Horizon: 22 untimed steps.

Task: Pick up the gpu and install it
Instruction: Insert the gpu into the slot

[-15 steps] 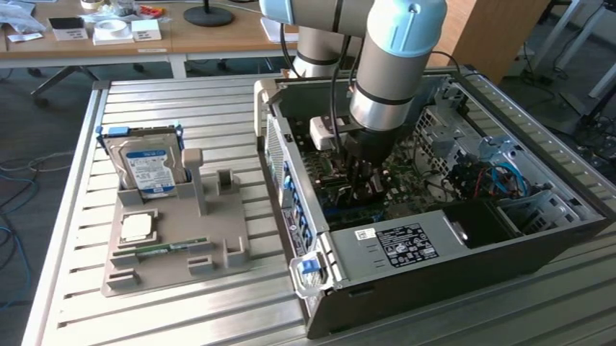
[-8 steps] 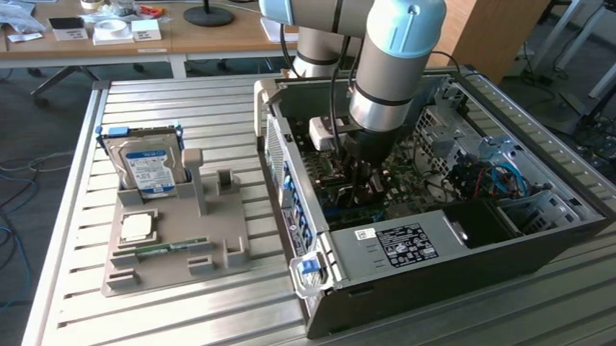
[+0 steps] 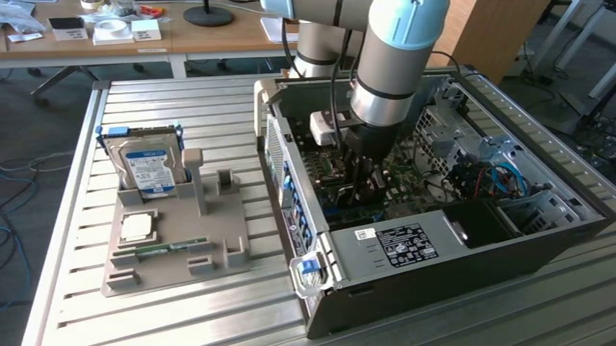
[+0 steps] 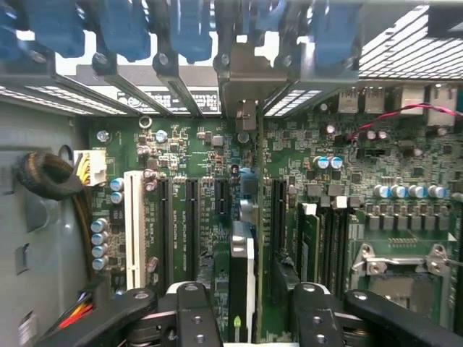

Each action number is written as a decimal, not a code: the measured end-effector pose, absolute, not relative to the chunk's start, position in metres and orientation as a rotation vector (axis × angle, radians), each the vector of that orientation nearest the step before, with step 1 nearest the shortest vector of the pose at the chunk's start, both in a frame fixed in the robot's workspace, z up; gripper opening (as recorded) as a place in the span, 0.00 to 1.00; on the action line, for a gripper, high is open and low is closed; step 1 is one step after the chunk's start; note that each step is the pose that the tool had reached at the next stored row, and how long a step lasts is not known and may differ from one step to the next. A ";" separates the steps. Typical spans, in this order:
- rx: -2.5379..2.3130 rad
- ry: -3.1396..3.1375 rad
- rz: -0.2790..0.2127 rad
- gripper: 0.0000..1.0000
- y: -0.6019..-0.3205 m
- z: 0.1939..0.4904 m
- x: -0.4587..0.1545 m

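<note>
The gpu (image 4: 244,271) stands edge-on in a motherboard slot inside the open computer case (image 3: 539,249), its metal bracket (image 4: 246,90) against the case's rear wall. My gripper (image 4: 250,318) straddles the card from above. Its two dark fingers (image 4: 192,314) stand apart on either side, with a gap between each finger and the card, so it is open and holds nothing. In the exterior view the gripper (image 3: 364,189) is reached down deep into the case over the motherboard (image 3: 423,184).
On the slatted table, a grey holder (image 3: 226,252) at the exterior view's left carries a silver hard drive (image 3: 146,167), a processor chip (image 3: 138,228) and a green memory stick (image 3: 161,249). Empty slots (image 4: 165,231), memory modules (image 4: 309,238) and blue latches (image 4: 123,29) surround the card.
</note>
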<state>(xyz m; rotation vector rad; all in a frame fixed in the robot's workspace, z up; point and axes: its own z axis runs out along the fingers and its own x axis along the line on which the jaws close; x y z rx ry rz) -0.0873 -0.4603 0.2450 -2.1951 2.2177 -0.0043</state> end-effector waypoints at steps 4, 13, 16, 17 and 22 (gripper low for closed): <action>-2.195 2.218 -0.004 0.45 -0.460 0.258 -0.087; -2.195 2.218 -0.004 0.45 -0.460 0.280 -0.087; -2.195 2.218 -0.004 0.45 -0.460 0.286 -0.087; -2.195 2.218 -0.004 0.45 -0.460 0.288 -0.087; -2.195 2.218 -0.004 0.45 -0.460 0.292 -0.087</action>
